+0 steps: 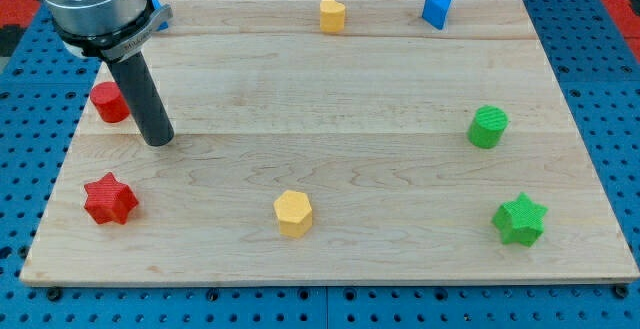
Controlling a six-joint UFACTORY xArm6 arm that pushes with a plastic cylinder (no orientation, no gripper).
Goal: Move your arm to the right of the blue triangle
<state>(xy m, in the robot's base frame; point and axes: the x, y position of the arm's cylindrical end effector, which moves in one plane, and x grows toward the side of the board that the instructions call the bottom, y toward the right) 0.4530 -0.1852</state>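
Note:
The blue triangle [437,11] sits near the view's top edge of the wooden board [330,119], right of centre. My tip [158,141] rests on the board at the view's left, far to the left of and below the blue triangle. It stands just right of a red round block [108,102], close to it. Another blue block [157,15] is mostly hidden behind the arm at the top left.
A yellow block [332,14] lies at the top centre, left of the blue triangle. A green round block [488,127] and a green star [519,219] lie at the right. A yellow hexagon [294,213] lies at the bottom centre, a red star [110,199] at the bottom left.

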